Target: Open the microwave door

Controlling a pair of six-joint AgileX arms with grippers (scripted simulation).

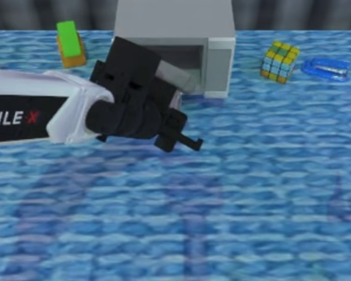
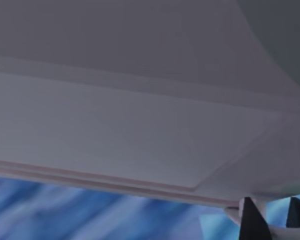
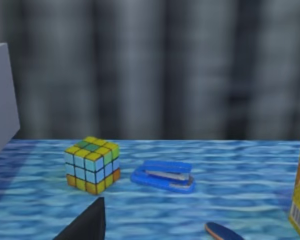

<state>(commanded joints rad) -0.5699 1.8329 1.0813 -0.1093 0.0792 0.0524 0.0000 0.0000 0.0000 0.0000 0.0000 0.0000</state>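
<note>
1. One arm was at work — your left arm reached in from the top view's left edge, its white link lying nearly level over the blue table (image 1: 181,222), the black wrist bent toward the microwave (image 1: 175,23).
2. Your left gripper (image 1: 184,141) sat in front of the microwave's open cavity, near the table's far edge and left of centre. Its dark fingers (image 1: 194,142) pointed toward the top view's right.
3. You could not tell from the top view how far those fingers were spread, and the left wrist view showed only two dark tips (image 2: 251,220) low in one corner. Whether they held anything was hidden.
4. The microwave door (image 1: 176,77) was swung out from the front at an angle, partly covered by the black wrist. The dark cavity behind it was exposed.
5. The left wrist view was nearly filled by a pale grey flat panel — the door (image 2: 120,135) seen very close — with blue table below it.
6. Your right arm was out of the top view. Its wrist view showed one dark part of the right gripper (image 3: 87,225) at the lower edge.
7. To the microwave's right lay a colour cube (image 1: 279,61) and just beside it a blue stapler (image 1: 326,68).
8. A green block on an orange base (image 1: 70,43) stood to the microwave's left.
</note>
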